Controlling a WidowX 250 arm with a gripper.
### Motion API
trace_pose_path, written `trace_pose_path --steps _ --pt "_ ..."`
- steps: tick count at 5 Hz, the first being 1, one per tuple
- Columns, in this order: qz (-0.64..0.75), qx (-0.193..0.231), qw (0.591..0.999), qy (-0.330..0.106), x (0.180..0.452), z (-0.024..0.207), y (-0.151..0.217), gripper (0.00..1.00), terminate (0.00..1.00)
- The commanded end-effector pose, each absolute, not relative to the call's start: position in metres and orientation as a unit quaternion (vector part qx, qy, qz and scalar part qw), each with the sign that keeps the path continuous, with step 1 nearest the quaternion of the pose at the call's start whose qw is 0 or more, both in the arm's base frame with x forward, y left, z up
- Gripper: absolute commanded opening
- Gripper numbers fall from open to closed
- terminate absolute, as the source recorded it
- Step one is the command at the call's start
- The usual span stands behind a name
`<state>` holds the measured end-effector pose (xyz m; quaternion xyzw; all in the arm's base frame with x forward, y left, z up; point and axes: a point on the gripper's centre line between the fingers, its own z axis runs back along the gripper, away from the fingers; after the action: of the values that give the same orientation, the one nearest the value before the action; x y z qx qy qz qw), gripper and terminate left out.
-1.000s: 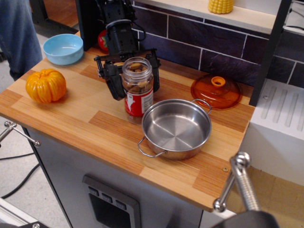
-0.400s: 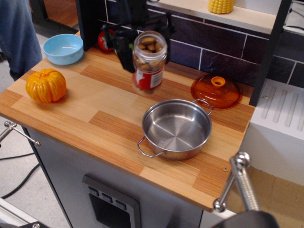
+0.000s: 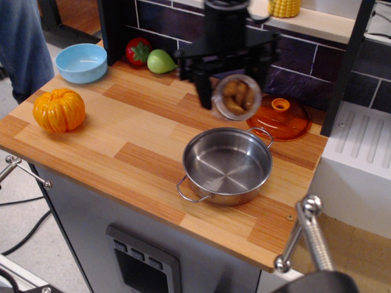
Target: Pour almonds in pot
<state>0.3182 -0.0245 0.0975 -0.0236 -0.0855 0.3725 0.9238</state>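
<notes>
**Jar tipped behind the pot**

In front of our hand (image 3: 235,91) the surface (image 3: 91,152) carries the empty pot (image 3: 227,165), set to catch the pour. We hold the jar (image 3: 237,97) clamped and tipped mouth-forward, so its almonds (image 3: 236,93) can slide out.

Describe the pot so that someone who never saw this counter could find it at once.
On the wooden counter, look near the front right, just before the orange lid. The pot is a shallow, round, shiny steel pan, empty, with two thin wire loop handles. Unlike the blue bowl at the back left, it is metal.
</notes>
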Motion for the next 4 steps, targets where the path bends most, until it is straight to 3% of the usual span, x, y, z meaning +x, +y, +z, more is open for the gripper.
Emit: trace_pose_path --steps 1,3,4 --pt "0.336 -0.002 0.899 -0.281 0.333 0.112 -0.019 0.00 0.00" --pt "0.297 0.008 0.862 -0.412 0.345 0.108 -0.015 0.00 0.00" --pt "0.285 0.004 0.848 -0.447 0.350 0.110 -0.017 0.00 0.00"
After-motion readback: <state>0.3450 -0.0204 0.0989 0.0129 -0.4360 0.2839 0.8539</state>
